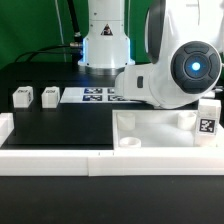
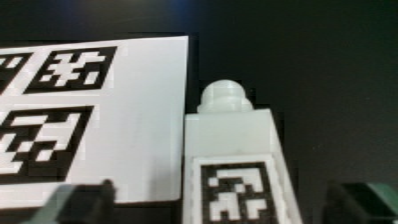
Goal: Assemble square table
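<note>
The square table's slab point(image 1: 150, 128) lies at the front of the exterior view's right, ribs up. A tagged leg block point(image 1: 208, 122) stands at its right edge, and two more leg blocks point(image 1: 22, 96) point(image 1: 50, 95) sit on the left. In the wrist view another leg point(image 2: 231, 150), with a rounded peg end and a tag, lies on the black mat beside the marker board point(image 2: 89, 100). My gripper point(image 2: 222, 205) is open around this leg. Both fingertips point(image 2: 80, 205) stand apart from its sides. The arm hides my gripper in the exterior view.
A long low white border wall point(image 1: 60, 158) runs along the front and up the left side. The marker board point(image 1: 92, 96) lies flat at the back centre. The robot's base point(image 1: 105, 40) stands behind it.
</note>
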Available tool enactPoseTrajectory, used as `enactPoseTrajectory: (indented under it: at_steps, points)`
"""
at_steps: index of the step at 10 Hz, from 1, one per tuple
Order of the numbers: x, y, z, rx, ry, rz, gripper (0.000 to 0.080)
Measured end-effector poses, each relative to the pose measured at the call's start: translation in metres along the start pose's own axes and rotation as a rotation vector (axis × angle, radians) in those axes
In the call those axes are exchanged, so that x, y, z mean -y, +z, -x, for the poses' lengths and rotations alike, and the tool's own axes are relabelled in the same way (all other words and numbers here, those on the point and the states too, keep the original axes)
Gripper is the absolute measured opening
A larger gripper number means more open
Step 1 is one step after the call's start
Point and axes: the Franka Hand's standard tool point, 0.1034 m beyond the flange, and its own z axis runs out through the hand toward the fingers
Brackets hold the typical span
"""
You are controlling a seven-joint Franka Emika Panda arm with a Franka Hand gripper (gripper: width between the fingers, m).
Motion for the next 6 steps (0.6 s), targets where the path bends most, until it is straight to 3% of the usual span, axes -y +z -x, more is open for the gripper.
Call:
enactPoseTrajectory:
  at_steps: [2,6]
  points:
    - [0.0,0.0,0.0,0.0,0.0,0.0,0.0287]
    - [-0.0021,-0.0015,-0.0001,-0.004,0.004,-0.003,0.0288]
